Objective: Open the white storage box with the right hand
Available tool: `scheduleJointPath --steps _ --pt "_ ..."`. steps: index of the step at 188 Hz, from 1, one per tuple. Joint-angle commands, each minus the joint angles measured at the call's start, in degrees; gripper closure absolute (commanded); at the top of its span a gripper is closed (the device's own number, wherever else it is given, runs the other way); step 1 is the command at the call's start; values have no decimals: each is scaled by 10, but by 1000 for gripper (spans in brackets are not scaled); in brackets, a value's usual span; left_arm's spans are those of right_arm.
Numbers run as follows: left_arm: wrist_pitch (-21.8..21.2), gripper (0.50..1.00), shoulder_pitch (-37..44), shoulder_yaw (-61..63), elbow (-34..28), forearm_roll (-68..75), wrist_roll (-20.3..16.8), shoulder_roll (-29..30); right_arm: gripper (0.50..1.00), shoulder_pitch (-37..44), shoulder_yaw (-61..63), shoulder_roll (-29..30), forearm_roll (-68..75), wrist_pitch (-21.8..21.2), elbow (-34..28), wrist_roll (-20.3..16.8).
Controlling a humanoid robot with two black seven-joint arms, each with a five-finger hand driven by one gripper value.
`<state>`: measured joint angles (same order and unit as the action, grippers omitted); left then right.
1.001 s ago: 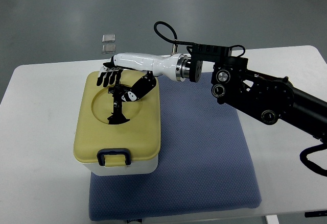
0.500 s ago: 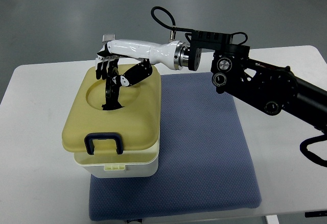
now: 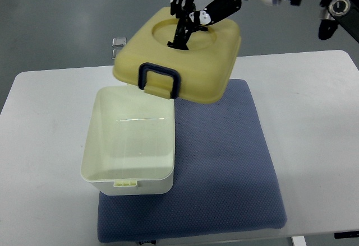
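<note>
A grey floor lies behind a white table (image 3: 50, 123), on which a blue mat (image 3: 224, 162) supports the white storage box (image 3: 130, 145), which stands open and looks empty, its front latch tab facing the camera. The right hand (image 3: 193, 8), entering from the upper right, has its dark fingers clamped on the grip in the recess of the yellow lid (image 3: 179, 61), holding it tilted in the air above and behind the box, well clear of the rim. The opening itself looks done; the next move probably calls for setting the lid down somewhere clear of the box. The forearm is cut off at the top edge, and 2 small square objects (image 3: 118, 47) beyond the table are partly hidden by the lid. The left arm is out of view.
</note>
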<state>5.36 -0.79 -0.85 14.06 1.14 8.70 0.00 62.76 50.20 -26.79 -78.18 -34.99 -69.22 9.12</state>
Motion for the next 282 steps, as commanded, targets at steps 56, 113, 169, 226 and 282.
scheduleJointPath --steps 56,113,169,226,282 --pt "0 500 0 1 0 0 0 0 1000 -150 -32 -79 -40 0 34 50" --pt "-1 500 0 0 -3 0 0 0 1000 -192 -65 -48 -42 0 34 53" --pt "-1 500 0 0 -5 0 0 0 1000 -193 -137 30 -47 13 65 52" --pt "0 500 0 1 -4 0 1 0 544 -189 -129 24 -36 9 69 52" --pt "-1 500 0 2 -3 0 1 0 542 -157 -128 -24 20 0 116 50"
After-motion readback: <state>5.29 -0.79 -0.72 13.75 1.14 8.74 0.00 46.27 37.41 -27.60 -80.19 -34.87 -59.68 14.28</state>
